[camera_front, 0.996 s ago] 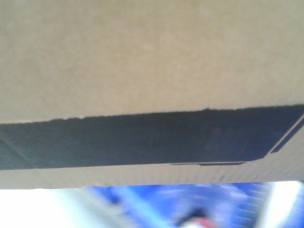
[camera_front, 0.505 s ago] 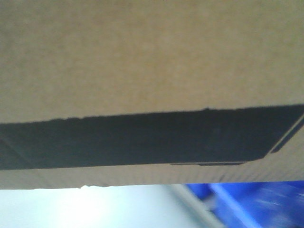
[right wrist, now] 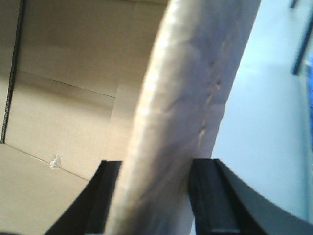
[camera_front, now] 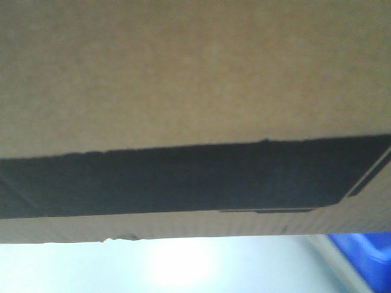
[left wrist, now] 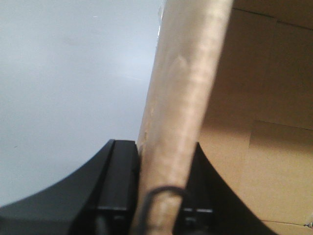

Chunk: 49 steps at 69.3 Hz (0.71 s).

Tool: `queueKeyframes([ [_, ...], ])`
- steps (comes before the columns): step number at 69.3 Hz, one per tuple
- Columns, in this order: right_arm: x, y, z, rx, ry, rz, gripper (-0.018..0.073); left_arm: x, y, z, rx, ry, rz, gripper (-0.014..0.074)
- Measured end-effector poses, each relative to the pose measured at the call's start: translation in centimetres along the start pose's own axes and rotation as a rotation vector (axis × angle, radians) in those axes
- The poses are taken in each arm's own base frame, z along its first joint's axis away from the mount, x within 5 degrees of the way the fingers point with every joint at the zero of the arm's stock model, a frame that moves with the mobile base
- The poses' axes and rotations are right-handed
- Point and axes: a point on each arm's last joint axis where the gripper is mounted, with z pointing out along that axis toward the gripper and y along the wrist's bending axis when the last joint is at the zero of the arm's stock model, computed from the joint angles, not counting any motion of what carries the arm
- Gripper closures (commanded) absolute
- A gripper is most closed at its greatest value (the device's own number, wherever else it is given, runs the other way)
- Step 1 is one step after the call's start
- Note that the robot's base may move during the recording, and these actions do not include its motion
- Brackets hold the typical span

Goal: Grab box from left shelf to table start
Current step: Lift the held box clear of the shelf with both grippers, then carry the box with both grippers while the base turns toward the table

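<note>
Looking through the front-facing view, you get only the box (camera_front: 183, 73), close against the lens: plain brown cardboard fills the upper part, its black panel (camera_front: 183, 183) runs across as a wide band with a thin pale line at its right end, and under the lower cardboard edge lies a bright pale surface with a blurred blue shape (camera_front: 366, 256) in the bottom right corner. How the box is held shows only in the two wrist views. In the left wrist view the left gripper (left wrist: 161, 169) has its two black fingers (left wrist: 120, 171) on either side of a cardboard wall (left wrist: 181, 98) that rises edge-on from between them. Both fingers touch the cardboard with no gap to see, so they are parted only by the thickness of that wall and clamped onto it. Beyond the inner finger you see the brown inside of the box with its flap seams, and beyond the outer finger only pale grey. The right wrist view mirrors this: the right gripper (right wrist: 156, 188) pinches another cardboard wall just as tightly, a finger touching each face. Past its inner finger lies the box interior with a small pale scrap (right wrist: 56, 161) on a seam, and past its outer finger a pale surface crossed by thin dark bars (right wrist: 298, 49). The box therefore sits between the two grippers, held at opposite walls. You cannot tell whether anything supports it from below.
</note>
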Motion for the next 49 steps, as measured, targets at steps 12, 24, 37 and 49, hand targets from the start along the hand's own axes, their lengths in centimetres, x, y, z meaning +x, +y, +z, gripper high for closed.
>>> queueKeyframes([
  [12, 0.0, 0.0, 0.0, 0.0, 0.0, 0.0, 0.0501, 0.0, 0.0, 0.0, 0.0, 0.0, 0.0, 0.0689],
  [24, 0.0, 0.0, 0.0, 0.0, 0.0, 0.0, 0.0501, 0.0, 0.0, 0.0, 0.0, 0.0, 0.0, 0.0689],
  [37, 0.0, 0.0, 0.0, 0.0, 0.0, 0.0, 0.0501, 0.0, 0.0, 0.0, 0.0, 0.0, 0.0, 0.0689],
  [49, 0.0, 0.0, 0.0, 0.0, 0.0, 0.0, 0.0501, 0.0, 0.0, 0.0, 0.0, 0.0, 0.0, 0.0689],
])
